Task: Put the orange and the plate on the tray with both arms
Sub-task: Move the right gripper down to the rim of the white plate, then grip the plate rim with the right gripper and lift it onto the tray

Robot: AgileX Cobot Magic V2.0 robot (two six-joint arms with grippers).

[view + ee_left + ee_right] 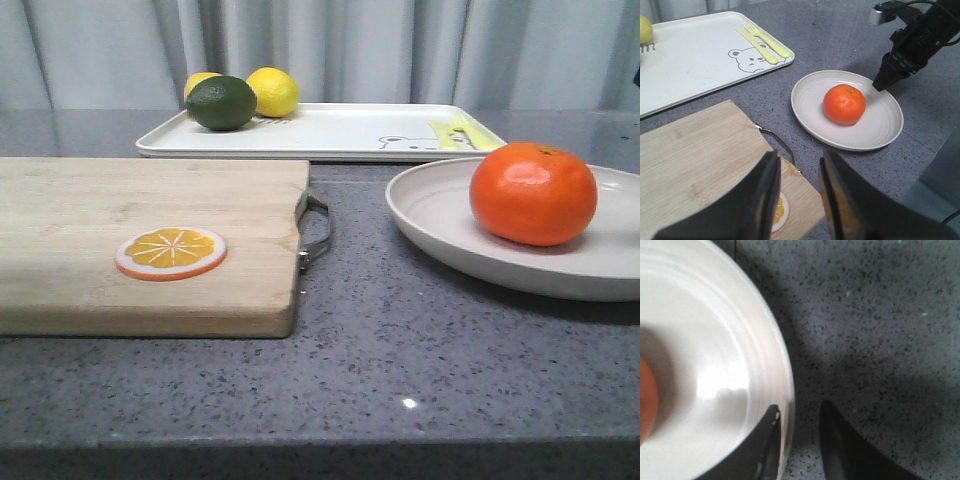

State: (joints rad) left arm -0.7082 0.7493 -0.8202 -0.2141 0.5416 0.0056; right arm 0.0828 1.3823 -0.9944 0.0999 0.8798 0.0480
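Observation:
The orange (533, 192) sits in the off-white plate (440, 225) on the grey counter at the right. The white bear tray (340, 130) lies behind, at the back. In the left wrist view the orange (844, 103) rests mid-plate (880, 125), and my right gripper (879, 85) is down at the plate's rim. In the right wrist view my right gripper (799, 412) is open, one finger inside the plate (715, 340) and one outside, astride the rim. A sliver of the orange (647, 400) shows there. My left gripper (799, 160) is open and empty above the cutting board's corner.
A wooden cutting board (120, 210) with a metal handle lies at the left, a flat orange slice (171, 251) on it. The tray holds two lemons (272, 91), an avocado (221, 102) and yellow cutlery (762, 44). A curtain hangs behind.

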